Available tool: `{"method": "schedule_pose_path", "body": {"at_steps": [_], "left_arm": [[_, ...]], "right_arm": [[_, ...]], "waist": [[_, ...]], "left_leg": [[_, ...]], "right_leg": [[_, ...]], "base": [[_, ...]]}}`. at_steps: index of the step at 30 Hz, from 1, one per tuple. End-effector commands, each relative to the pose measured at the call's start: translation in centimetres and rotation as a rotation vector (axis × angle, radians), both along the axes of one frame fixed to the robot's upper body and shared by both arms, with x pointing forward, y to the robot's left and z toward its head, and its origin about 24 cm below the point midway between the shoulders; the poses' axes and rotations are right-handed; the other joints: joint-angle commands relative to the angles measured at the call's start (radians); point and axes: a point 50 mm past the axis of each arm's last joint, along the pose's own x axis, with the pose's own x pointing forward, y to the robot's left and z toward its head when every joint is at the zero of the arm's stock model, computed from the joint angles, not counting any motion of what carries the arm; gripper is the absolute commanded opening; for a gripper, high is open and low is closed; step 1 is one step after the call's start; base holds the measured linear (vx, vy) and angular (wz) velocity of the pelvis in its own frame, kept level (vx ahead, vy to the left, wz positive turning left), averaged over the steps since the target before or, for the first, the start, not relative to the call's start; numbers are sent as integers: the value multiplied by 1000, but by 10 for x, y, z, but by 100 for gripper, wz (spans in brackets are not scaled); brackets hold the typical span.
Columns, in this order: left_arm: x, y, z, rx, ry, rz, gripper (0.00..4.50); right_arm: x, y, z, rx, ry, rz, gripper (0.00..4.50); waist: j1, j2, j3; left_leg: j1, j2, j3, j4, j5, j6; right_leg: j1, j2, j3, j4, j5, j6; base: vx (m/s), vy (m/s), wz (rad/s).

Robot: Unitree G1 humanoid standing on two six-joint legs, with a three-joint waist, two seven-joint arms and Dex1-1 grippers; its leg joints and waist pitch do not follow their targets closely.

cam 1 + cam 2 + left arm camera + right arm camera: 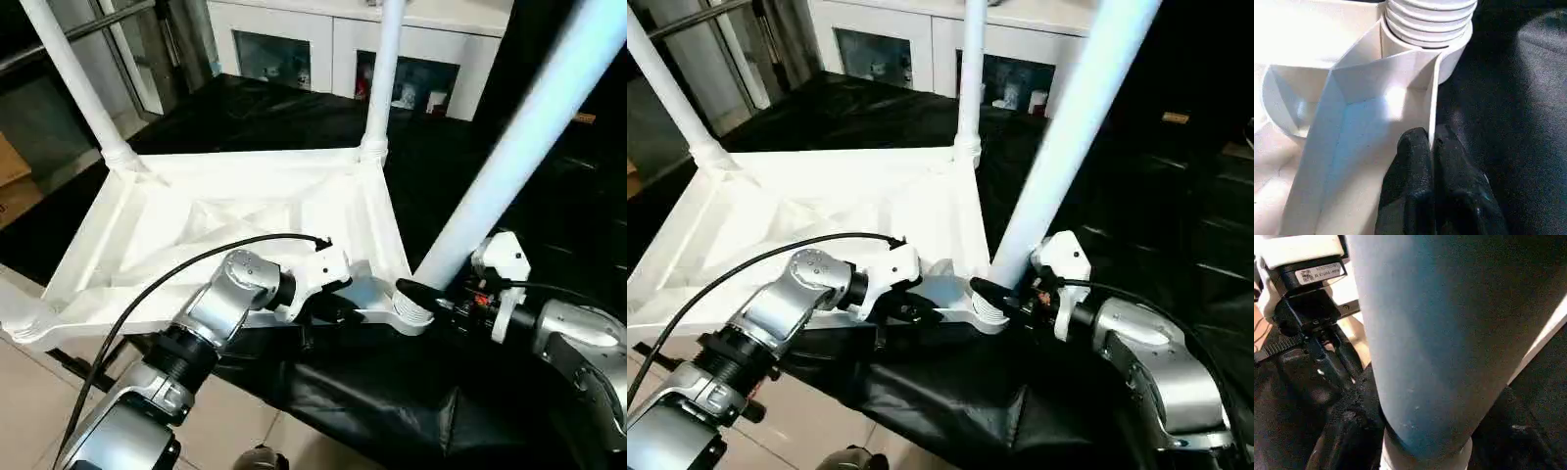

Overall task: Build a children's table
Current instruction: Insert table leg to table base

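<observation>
The children's table lies upside down on a black cloth, with its legs pointing up. On the left, a back leg stands in its corner. The near left corner is cut off by the picture's edge. Next, the left hand is squeezed shut on the thin rim of the table's near edge, holding it steady. Further right another back leg stands up. Then comes the near right leg in its round socket. The right hand is closed around its bottom end. I think this leg is being fitted in. Next it needs a turn or push until tight. Whether it is fully seated is hard to see.
</observation>
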Motion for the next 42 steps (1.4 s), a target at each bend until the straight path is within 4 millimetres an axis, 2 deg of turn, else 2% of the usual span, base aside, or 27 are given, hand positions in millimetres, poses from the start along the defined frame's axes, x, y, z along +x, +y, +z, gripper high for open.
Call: {"method": "schedule_pose_path", "body": {"at_steps": [1,4,9,12,13,15,17,18,19,20,25,32,36,39,40,41,42], "left_arm": [[22,7,32,-46,-139,99,0],[22,7,32,-53,-138,92,0],[21,5,31,-54,-136,66,0],[21,4,31,-56,-134,61,0],[21,3,30,-53,-133,55,0],[21,2,30,-53,-133,53,0],[21,2,30,-52,-134,52,0],[21,2,30,-52,-134,52,0],[22,2,30,-51,-136,53,0],[22,2,31,-51,-137,54,0],[22,3,31,-63,-135,53,0],[22,3,30,-65,-131,48,0],[27,2,33,-64,-122,100,0],[39,-5,36,-68,-134,215,0],[39,-5,36,-68,-134,215,0],[47,-10,38,-75,-147,297,0],[51,-14,38,-76,-147,349,0]], "right_arm": [[-18,-9,-36,-39,203,-16,189],[-18,-10,-37,-41,207,-38,189],[-8,-3,-38,-64,202,-31,189],[-2,0,-38,-89,201,-20,189],[2,4,-38,-105,202,12,189],[3,5,-38,-109,206,29,189],[4,8,-39,-129,217,63,189],[4,8,-40,-131,220,68,189],[4,9,-42,-144,230,88,189],[4,10,-43,-150,233,95,189],[3,11,-46,-157,259,143,189],[4,11,-47,-164,261,158,189],[15,11,-48,-175,227,47,189],[28,14,-55,-187,216,-128,189],[28,14,-55,-187,216,-128,189],[33,19,-60,-180,228,-225,189],[36,23,-64,-166,251,-298,189]], "waist": [[1,-16,-77],[6,-10,-79],[5,-6,-78],[-3,-9,-74],[-8,-15,-72],[-12,-12,-71],[-17,-20,-70],[-16,-17,-71],[-17,-21,-70],[-17,-19,-71],[-20,-27,-69],[-20,-27,-68],[-25,-30,-65],[-34,-30,-61],[-40,-32,-63],[-41,-37,-65],[-47,-35,-61]], "left_leg": [[8,64,-29,-57,-112,78],[9,65,-29,-55,-107,79],[7,61,-29,-55,-122,71],[7,59,-30,-57,-148,57],[7,58,-29,-59,-146,58],[6,57,-28,-58,-146,60],[7,58,-28,-59,-141,65],[7,59,-29,-58,-138,66],[6,59,-28,-58,-133,69],[6,59,-28,-58,-132,70],[7,60,-28,-60,-141,76],[7,60,-27,-60,-145,76],[9,59,-28,-65,-176,63],[12,54,-28,-69,-202,31],[14,55,-32,-73,-218,20],[13,57,-32,-73,-216,19],[14,53,-28,-72,-212,18]], "right_leg": [[49,-100,54,-66,-107,-219],[45,-98,54,-66,-99,-214],[45,-98,53,-68,-125,-209],[46,-97,52,-72,-178,-198],[45,-97,52,-72,-183,-196],[44,-96,52,-75,-195,-194],[44,-96,53,-75,-196,-191],[43,-96,53,-73,-194,-193],[44,-96,53,-73,-187,-193],[43,-96,53,-72,-186,-194],[42,-97,53,-74,-204,-192],[41,-97,53,-77,-214,-192],[39,-97,53,-83,-263,-182],[33,-96,50,-90,-327,-171],[38,-97,49,-91,-335,-169],[40,-97,50,-90,-323,-168],[31,-92,52,-91,-309,-174]], "base": [[0,0,0],[0,0,0],[0,0,0],[0,0,0],[0,0,0],[0,0,0],[0,0,0],[0,0,0],[0,0,0],[0,0,0],[0,0,0],[0,0,0],[0,0,0],[0,0,0],[0,0,0],[0,0,0],[0,0,0]]}}
